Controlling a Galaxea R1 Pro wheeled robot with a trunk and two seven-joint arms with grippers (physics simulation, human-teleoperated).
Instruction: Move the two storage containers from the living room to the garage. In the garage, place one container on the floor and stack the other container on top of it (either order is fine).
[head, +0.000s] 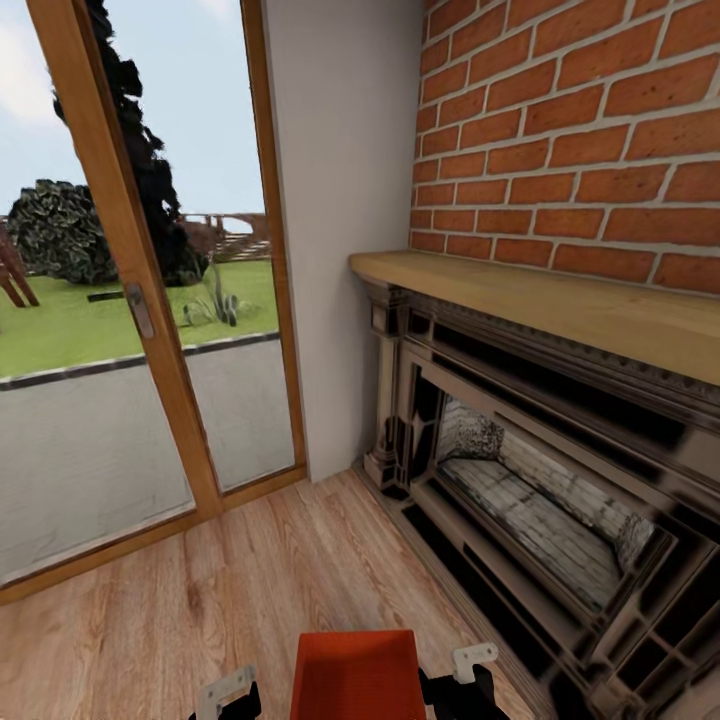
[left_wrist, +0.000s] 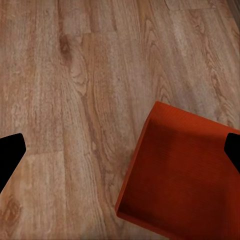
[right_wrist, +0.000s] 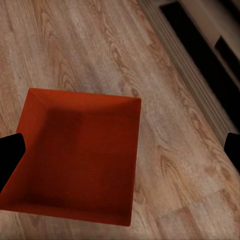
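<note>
Left hand (head: 225, 697) and right hand (head: 470, 672) flank bin (head: 355, 675), each apparently spread; contact with walls unclear. Bin sits open-top up, over wood floor (head: 200, 590) beside fireplace (head: 540, 480), likely carry posture; garage not reached.

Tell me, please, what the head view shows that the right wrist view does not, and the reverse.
The head view alone shows the wood-framed glass doors, the brick wall and the wooden mantel. The right wrist view alone looks down into the open top of the storage container, showing its inside walls and base. Both share that orange-red container, the light wood-plank flooring and the dark fireplace front.
</note>
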